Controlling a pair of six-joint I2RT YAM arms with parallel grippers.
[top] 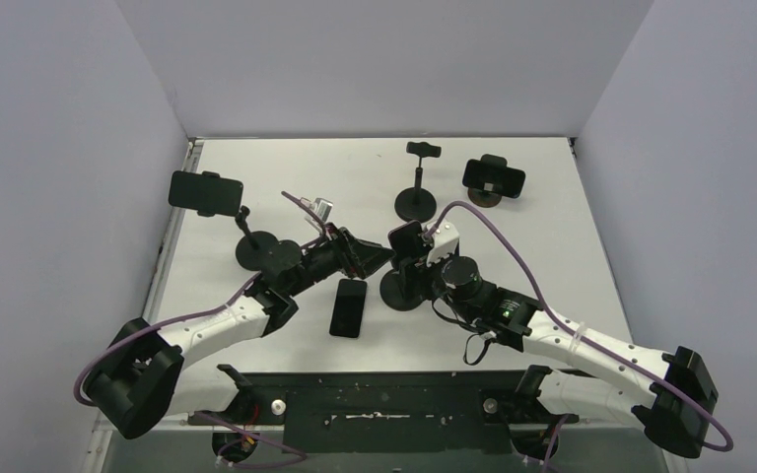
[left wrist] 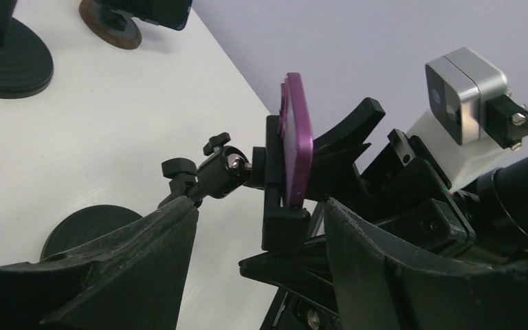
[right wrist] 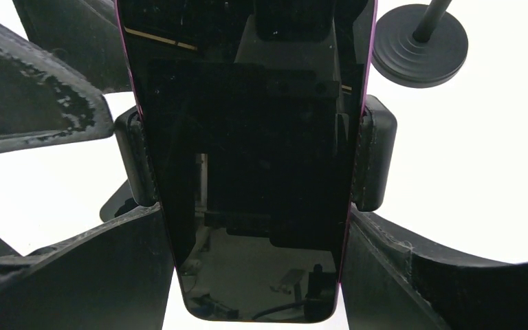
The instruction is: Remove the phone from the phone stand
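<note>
A phone with a purple case [right wrist: 247, 137] sits in the side clamps [right wrist: 375, 155] of a black phone stand [top: 399, 293] at the table's middle. My right gripper [right wrist: 254, 220] is shut on the phone's lower end, one finger on each long edge; it also shows in the top view [top: 409, 246]. In the left wrist view the phone [left wrist: 295, 141] is edge-on just right of the stand's ball joint [left wrist: 223, 168]. My left gripper [left wrist: 260, 206] is open, its fingers on either side of the clamp's lower end [left wrist: 285, 223], and it shows in the top view [top: 375, 258].
A black phone [top: 349, 307] lies flat on the table just left of the stand. Another stand with a phone [top: 207, 192] is at the left, an empty stand [top: 419, 202] is behind, and a low stand with a phone [top: 494, 177] is at the back right.
</note>
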